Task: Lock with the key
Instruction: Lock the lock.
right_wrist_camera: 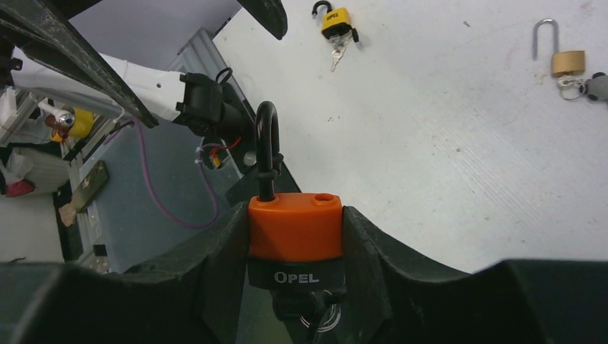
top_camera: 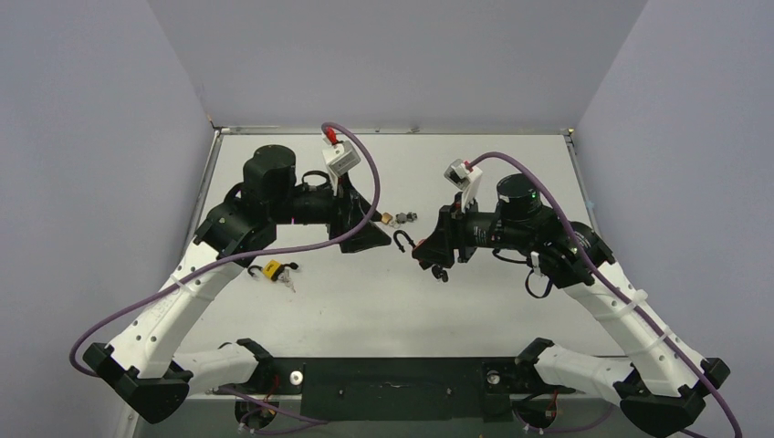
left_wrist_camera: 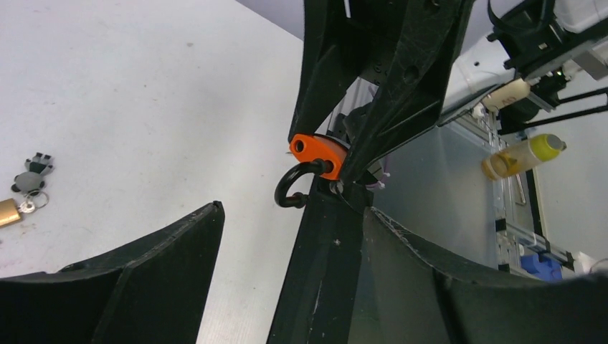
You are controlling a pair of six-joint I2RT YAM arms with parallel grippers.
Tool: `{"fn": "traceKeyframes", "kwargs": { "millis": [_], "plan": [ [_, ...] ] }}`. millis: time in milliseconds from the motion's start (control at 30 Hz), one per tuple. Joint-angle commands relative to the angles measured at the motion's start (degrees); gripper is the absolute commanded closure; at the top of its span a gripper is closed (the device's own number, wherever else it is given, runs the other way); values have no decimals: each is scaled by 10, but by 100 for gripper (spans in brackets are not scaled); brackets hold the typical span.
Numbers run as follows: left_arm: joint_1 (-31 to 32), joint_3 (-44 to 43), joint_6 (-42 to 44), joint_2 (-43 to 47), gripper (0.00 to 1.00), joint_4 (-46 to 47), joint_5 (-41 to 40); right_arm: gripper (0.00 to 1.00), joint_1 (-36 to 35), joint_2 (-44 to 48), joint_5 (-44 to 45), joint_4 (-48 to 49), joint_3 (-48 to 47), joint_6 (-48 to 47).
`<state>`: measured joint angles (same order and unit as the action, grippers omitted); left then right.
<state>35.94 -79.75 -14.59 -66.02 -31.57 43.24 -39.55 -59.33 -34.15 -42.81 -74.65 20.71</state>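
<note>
My right gripper (right_wrist_camera: pixel 295 240) is shut on an orange and black padlock (right_wrist_camera: pixel 295 229), held above the table. Its black shackle (right_wrist_camera: pixel 267 147) stands swung open, one leg out of its hole. A key (right_wrist_camera: pixel 320 319) with a ring sits in the lock's underside. In the top view my right gripper (top_camera: pixel 429 248) faces my left gripper (top_camera: pixel 381 239) across the shackle (top_camera: pixel 400 240). In the left wrist view my left gripper (left_wrist_camera: pixel 276 202) is open, and the shackle (left_wrist_camera: pixel 290 188) lies just beyond its fingertips, under the orange body (left_wrist_camera: pixel 317 148).
A yellow padlock (top_camera: pixel 272 269) with keys lies on the table to the left, below my left arm. A brass padlock (top_camera: pixel 388 218) with an open shackle and a grey key fob (top_camera: pixel 408 216) lie behind the grippers.
</note>
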Motion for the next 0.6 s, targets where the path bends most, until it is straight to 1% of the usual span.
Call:
{"fn": "traceKeyframes", "kwargs": {
  "millis": [0, 100, 300, 533, 567],
  "plan": [
    [5, -28, 31, 6, 36, 8, 68, 100, -11, -1, -44, 28, -35, 13],
    [11, -29, 41, 6, 40, -4, 80, 100, -15, -8, -51, 28, -48, 17],
    [24, -30, 67, 1, 42, -22, 87, 100, -35, -19, -64, 29, -73, 25],
    [48, -25, 58, 4, 47, 7, 103, 100, -52, -34, -64, 25, -88, 27],
    [50, -25, 57, 5, 50, 9, 105, 100, -53, -34, -64, 24, -88, 26]
  ]
}}
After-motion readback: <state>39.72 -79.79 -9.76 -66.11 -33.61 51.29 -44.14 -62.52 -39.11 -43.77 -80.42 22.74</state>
